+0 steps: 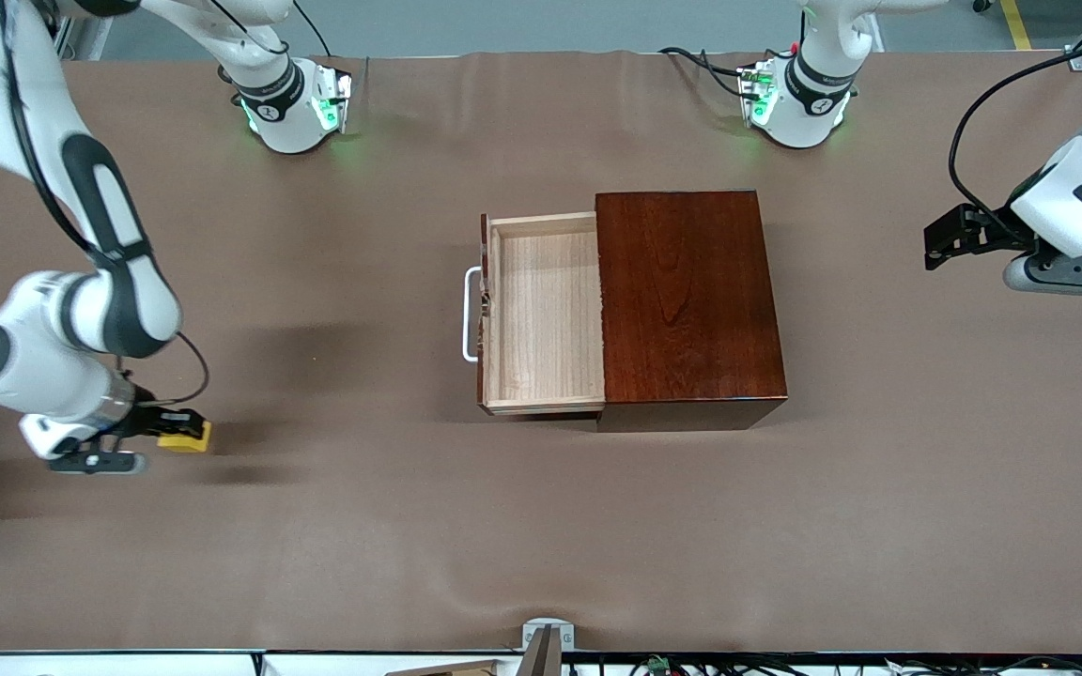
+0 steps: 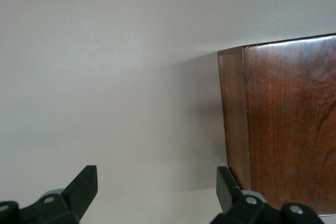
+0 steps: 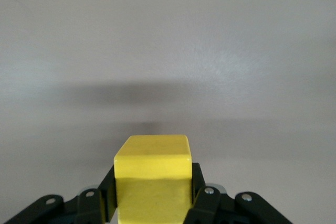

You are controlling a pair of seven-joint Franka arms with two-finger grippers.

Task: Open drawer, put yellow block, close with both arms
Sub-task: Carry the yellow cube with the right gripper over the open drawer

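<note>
**Block gripped, drawer waiting open**

The right gripper (image 1: 186,434) has its fingers clamped on the block (image 1: 186,437) at the right arm's end of the table, well apart from the box (image 1: 688,300); the drawer (image 1: 544,314) stands pulled out and empty, its handle (image 1: 471,314) facing that end; so the step in hand is the pick. Next the block must be carried over the tray and let go inside. The left gripper (image 2: 157,190) waits, fingers wide, beside the box.
</note>
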